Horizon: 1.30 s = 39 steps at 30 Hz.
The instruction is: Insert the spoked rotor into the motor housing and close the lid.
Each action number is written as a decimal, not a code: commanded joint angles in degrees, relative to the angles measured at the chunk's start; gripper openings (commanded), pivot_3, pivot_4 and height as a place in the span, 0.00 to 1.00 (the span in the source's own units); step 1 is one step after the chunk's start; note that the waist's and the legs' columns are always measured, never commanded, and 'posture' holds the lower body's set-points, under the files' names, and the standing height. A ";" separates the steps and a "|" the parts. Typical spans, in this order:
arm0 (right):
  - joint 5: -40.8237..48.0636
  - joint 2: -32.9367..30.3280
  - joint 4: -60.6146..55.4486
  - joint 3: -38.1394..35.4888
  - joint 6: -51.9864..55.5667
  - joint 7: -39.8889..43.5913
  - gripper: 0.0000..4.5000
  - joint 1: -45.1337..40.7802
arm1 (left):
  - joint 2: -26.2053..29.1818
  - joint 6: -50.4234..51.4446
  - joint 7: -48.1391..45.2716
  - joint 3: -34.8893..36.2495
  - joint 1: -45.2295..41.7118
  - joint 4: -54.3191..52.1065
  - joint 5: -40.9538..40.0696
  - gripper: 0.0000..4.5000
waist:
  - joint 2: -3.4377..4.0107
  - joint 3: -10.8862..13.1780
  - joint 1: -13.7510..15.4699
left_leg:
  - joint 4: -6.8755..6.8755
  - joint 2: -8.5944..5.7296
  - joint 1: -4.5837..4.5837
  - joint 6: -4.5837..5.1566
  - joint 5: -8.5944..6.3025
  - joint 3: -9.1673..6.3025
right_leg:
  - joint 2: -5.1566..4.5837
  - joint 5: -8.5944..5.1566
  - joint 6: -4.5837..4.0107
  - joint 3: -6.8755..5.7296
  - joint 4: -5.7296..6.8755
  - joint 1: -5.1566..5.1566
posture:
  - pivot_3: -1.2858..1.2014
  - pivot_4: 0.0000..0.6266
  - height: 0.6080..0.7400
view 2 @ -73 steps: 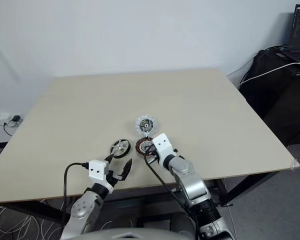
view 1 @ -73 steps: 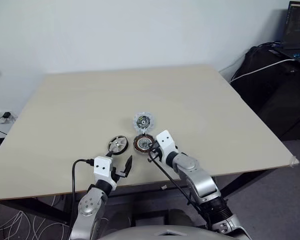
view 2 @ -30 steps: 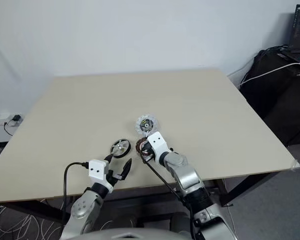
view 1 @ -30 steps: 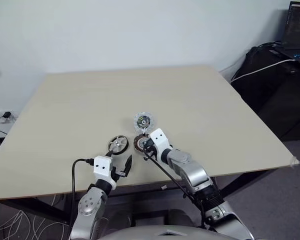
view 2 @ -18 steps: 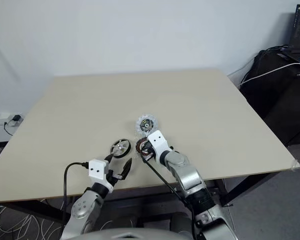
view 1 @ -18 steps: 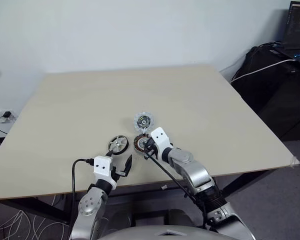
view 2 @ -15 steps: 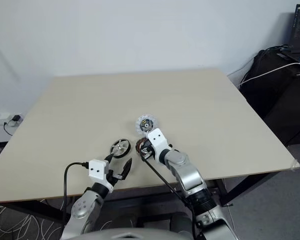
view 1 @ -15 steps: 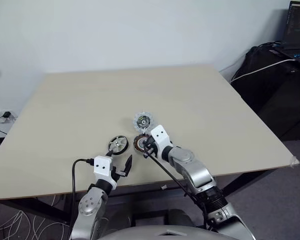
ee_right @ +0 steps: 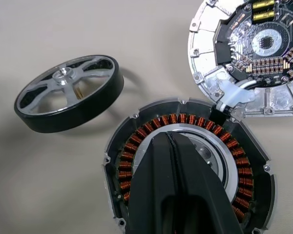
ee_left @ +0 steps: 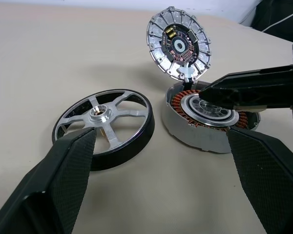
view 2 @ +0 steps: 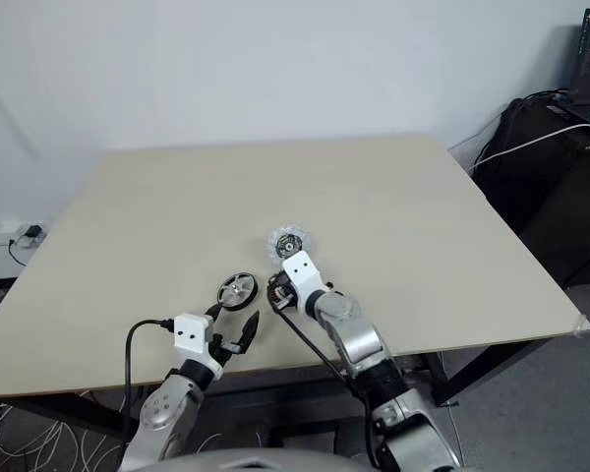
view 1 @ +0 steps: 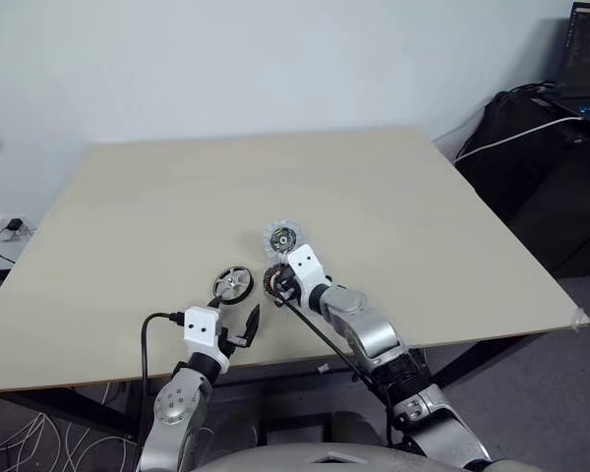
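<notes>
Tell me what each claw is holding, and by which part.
Nothing is held. The left claw is open and empty; the right claw is shut, its tips over the motor housing's silver centre.

Silver-grey jointed arms are ended by white wrist blocks. Black textured fingers (ee_left: pixel 63 180) are carried, and black cables are routed alongside.

The right gripper (ee_right: pixel 172 146) now reaches further over the motor housing (ee_right: pixel 136 146), its closed fingers (ee_right: pixel 158 161) now above the silver centre instead of the near rim.
</notes>
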 commanded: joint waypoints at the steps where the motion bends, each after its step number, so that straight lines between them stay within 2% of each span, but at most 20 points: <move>1: -0.43 0.39 -0.39 0.18 -1.57 0.39 0.00 -1.07 | -0.28 -1.37 -0.02 0.49 -0.54 -0.81 -0.37 1.00 | 0.00 0.00 -0.01 | 0.00 0.00 0.00 0.00 0.00 0.00 | 0.00 0.00 0.00 0.00 0.00 -0.01 | 0.52 0.00 1.00; 11: 0.42 -0.93 -3.63 -0.23 0.91 1.47 0.00 3.23 | -0.42 -1.30 0.01 0.40 -0.49 -0.86 -0.47 1.00 | 0.00 -0.02 0.00 | 0.00 0.00 0.02 0.00 0.00 0.00 | 0.00 -0.07 0.10 0.00 0.00 0.02 | 0.52 0.00 1.00; 20: 2.25 -3.03 -14.26 -0.27 4.42 2.93 0.00 8.83 | -0.50 -1.40 0.27 0.38 -0.46 -0.89 -0.24 1.00 | -0.04 -0.06 0.13 | -0.01 0.01 0.01 0.00 -0.01 -0.01 | -0.01 -0.11 0.14 0.00 -0.01 0.02 | 0.52 0.00 1.00; 25: 4.21 -4.08 -20.27 -2.18 3.87 3.21 0.00 11.20 | -2.02 -1.59 3.58 2.51 -0.52 -1.59 -0.53 1.00 | -0.09 -0.02 0.13 | 0.00 0.01 -0.01 -0.15 -0.09 -0.01 | -0.03 -0.12 0.17 -0.01 -0.02 0.01 | 0.52 0.00 1.00; 28: 4.78 -5.00 -22.69 -3.72 4.05 2.63 0.00 12.17 | -3.38 0.93 2.12 4.23 -0.58 -3.42 -5.87 1.00 | -0.11 -0.02 0.14 | 0.03 0.01 -0.01 -0.15 -0.09 -0.02 | -0.03 -0.11 0.19 -0.02 -0.01 0.02 | 0.52 0.00 1.00; 32: 5.84 -5.90 -25.77 -5.29 4.94 2.23 0.00 13.49 | -7.33 10.11 0.32 8.15 -0.08 -7.86 -22.15 1.00 | -0.23 0.05 0.13 | 0.05 0.02 -0.07 -0.14 -0.09 -0.03 | -0.05 -0.12 0.19 -0.04 -0.02 0.00 | 0.52 0.00 1.00; 35: 6.05 -6.13 -26.62 -5.29 5.33 1.94 0.00 14.40 | -6.78 13.51 0.26 9.12 -0.01 -8.87 -24.23 1.00 | -0.27 0.06 0.13 | 0.06 0.03 -0.08 -0.09 -0.06 -0.05 | -0.02 -0.12 0.19 -0.07 -0.03 0.00 | 0.52 0.00 1.00; 39: 6.08 -5.83 -26.95 -5.06 5.64 1.50 0.00 15.15 | -5.55 15.36 2.22 9.64 -0.88 -8.61 -22.12 1.00 | -0.32 0.10 0.08 | 0.06 0.02 -0.08 -0.06 -0.04 -0.04 | 0.00 -0.12 0.18 -0.06 -0.04 0.00 | 0.52 0.00 1.00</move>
